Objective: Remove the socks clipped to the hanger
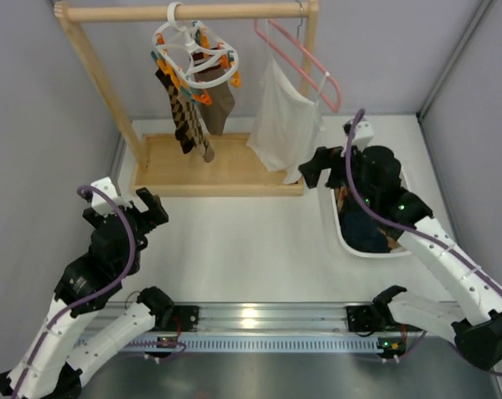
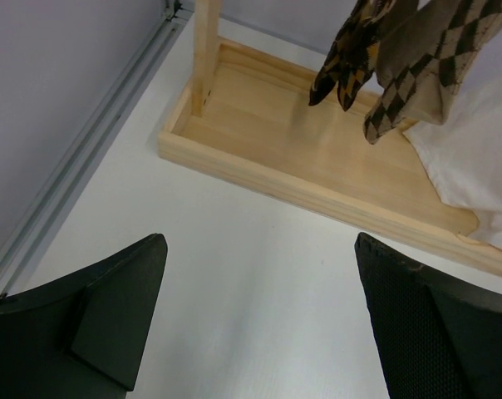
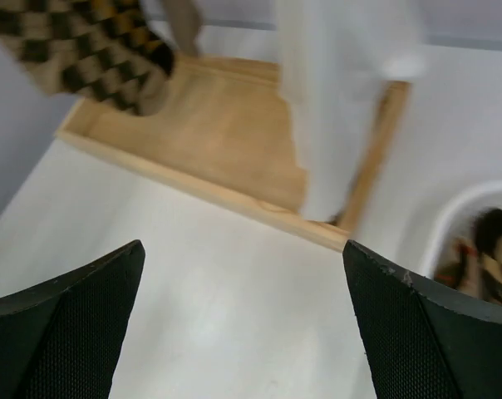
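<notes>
Status: both grippers empty. Right gripper (image 3: 243, 266) is spread wide with nothing between the fingers. It hovers over the bench (image 1: 251, 249), just left of the far end of the white tub (image 1: 363, 252). The tub holds dark and patterned fabric, which looks like socks already off the hanger. Left gripper (image 2: 259, 258) is also wide apart and empty, at near left, well apart from the rack.

Socks (image 1: 193, 112): a bunch is clipped to the hanger (image 1: 194, 51), which hooks on the wooden rail (image 1: 234, 12) at far left. Toes dangle above the rack's base tray (image 1: 226, 170). They overlap, so you can't get an exact count.

Risks from here, as I judge them:
- White cloth (image 1: 280, 116) hangs just right of the socks, between them and your right gripper. A straight-line approach probably snags it or drags it off the pink hanger (image 1: 305, 58).
- The hanger only hooks on the rail. Pull sideways and it likely swings or slides. Yank hard and it could unhook, or tip the rack.
- Grab low and you may take two socks, and the pegs may let go unevenly.
</notes>
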Controlling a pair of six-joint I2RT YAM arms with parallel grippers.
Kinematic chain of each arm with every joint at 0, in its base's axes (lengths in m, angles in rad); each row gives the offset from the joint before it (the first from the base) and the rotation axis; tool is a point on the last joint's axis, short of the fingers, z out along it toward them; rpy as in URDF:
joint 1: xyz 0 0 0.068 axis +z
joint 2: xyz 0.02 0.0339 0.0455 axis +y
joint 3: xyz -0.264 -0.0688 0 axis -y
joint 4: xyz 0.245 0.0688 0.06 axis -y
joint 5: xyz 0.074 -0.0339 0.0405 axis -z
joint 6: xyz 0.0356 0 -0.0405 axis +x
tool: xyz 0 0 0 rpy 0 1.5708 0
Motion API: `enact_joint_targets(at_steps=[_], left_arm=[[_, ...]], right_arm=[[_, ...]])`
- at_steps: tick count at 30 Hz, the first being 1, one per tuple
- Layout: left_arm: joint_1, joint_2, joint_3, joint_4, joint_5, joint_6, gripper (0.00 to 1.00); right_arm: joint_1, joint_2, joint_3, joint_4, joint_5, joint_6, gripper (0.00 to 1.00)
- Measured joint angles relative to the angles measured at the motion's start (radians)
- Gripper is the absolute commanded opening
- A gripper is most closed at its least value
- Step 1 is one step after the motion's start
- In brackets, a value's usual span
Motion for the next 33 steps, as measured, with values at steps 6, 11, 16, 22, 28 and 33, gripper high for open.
enact_joint_targets(at_steps=[6, 11, 16, 22, 28, 33], left_arm=[[0.182, -0.001, -0.034, 0.042, 0.103, 0.002, 0.98], [0.277, 0.014, -0.037, 0.058, 0.163, 0.002, 0.98], [0.294, 0.016, -0.043, 0.064, 0.187, 0.002, 0.98], [0.294, 0.016, -0.047, 0.07, 0.207, 0.002, 0.98], [0.296, 0.016, -0.047, 0.07, 0.217, 0.003, 0.98], [0.299, 0.016, -0.047, 0.071, 0.229, 0.006, 0.98]], right_arm=[[0.329, 0.172, 0.001, 0.238, 0.021, 0.003, 0.98], [0.514, 0.465, 0.188, 0.322, 0.17, -0.033, 0.95], [0.549, 0.712, 0.448, 0.365, 0.262, -0.055, 0.85], [0.548, 0.909, 0.669, 0.396, 0.378, -0.103, 0.6], [0.547, 1.041, 0.774, 0.43, 0.439, -0.149, 0.45], [0.542, 1.112, 0.835, 0.458, 0.458, -0.187, 0.19]])
